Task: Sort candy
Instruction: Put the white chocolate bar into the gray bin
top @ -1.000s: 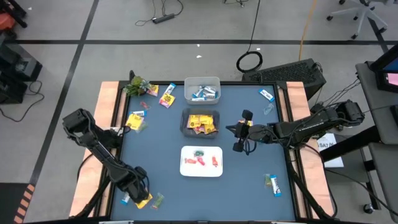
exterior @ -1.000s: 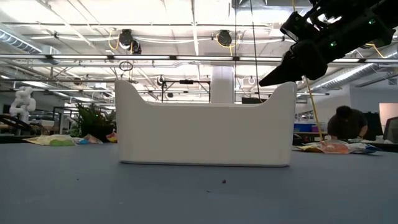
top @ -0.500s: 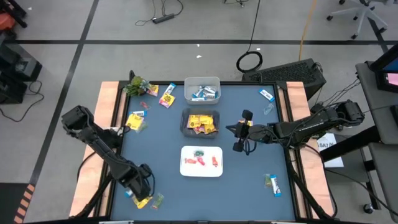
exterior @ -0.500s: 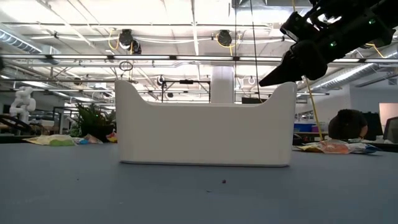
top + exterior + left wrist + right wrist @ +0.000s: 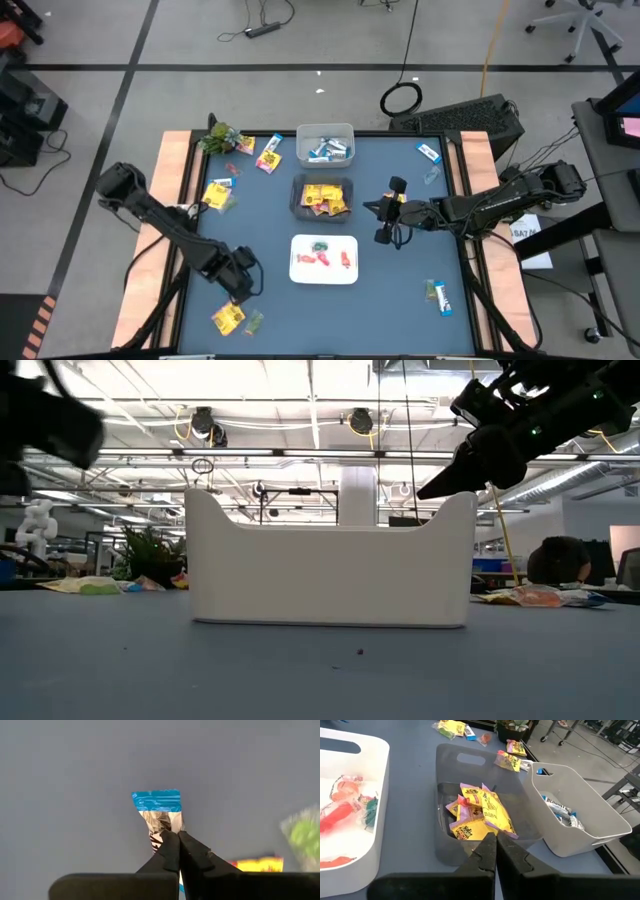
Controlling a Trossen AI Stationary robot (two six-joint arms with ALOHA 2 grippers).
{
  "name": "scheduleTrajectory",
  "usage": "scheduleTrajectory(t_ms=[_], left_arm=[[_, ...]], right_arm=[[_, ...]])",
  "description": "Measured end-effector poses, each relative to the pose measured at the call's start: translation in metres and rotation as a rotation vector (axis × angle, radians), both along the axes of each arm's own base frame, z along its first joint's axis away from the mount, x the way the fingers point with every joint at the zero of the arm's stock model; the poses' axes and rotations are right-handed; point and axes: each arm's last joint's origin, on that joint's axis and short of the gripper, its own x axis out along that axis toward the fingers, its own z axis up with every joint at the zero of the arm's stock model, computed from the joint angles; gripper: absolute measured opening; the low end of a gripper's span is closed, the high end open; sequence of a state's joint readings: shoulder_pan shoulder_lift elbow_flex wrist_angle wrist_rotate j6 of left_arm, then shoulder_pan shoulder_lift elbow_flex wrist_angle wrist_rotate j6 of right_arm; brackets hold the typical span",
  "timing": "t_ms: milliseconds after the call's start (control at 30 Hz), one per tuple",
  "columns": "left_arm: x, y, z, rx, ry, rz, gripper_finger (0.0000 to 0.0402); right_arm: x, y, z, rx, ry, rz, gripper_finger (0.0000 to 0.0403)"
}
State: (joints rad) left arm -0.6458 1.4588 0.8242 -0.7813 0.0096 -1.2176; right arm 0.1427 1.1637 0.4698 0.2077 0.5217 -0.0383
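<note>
Now that the left tool (image 5: 177,845) has pinched shut on a blue-and-white bar (image 5: 159,815) and lifted from the desk's (image 5: 400,290) lower-left corner, delivery to the pale far bin (image 5: 325,132) looks next, while the right tool (image 5: 381,222) waits shut mid-frame.

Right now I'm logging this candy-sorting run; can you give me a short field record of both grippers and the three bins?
left gripper: shut on the blue-and-white narrow candy bar, at the table's near left
right gripper: shut, empty, waiting right of the bins
grey plastic bin: yellow square packets
pale far bin: blue-and-white bars
white near bin: red and green pieces
loose nearby: yellow packet
</note>
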Motion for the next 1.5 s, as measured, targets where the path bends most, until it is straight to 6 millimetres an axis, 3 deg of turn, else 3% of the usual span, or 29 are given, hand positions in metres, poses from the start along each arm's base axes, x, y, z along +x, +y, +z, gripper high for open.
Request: scheduleTrajectory(t_ms=[667,1167,1300,1500], left_arm=[[0.021,0.063,0.026,0.332,-0.232,-0.024,0.0001],[0.03,0.06,0.034,0.367,-0.369,-0.082,0.0002],[0.033,0.057,0.026,0.369,-0.335,-0.095,0.0029],[0.045,0.052,0.005,0.343,-0.292,-0.036,0.0124]], right_arm=[[0.0,0.0,0.0,0.023,-0.008,-0.009,0.0],[0.0,0.0,0.0,0.023,-0.007,-0.009,0.0],[0.0,0.0,0.0,0.023,-0.007,-0.009,0.0],[0.0,0.0,0.0,0.029,-0.01,-0.011,0.0]])
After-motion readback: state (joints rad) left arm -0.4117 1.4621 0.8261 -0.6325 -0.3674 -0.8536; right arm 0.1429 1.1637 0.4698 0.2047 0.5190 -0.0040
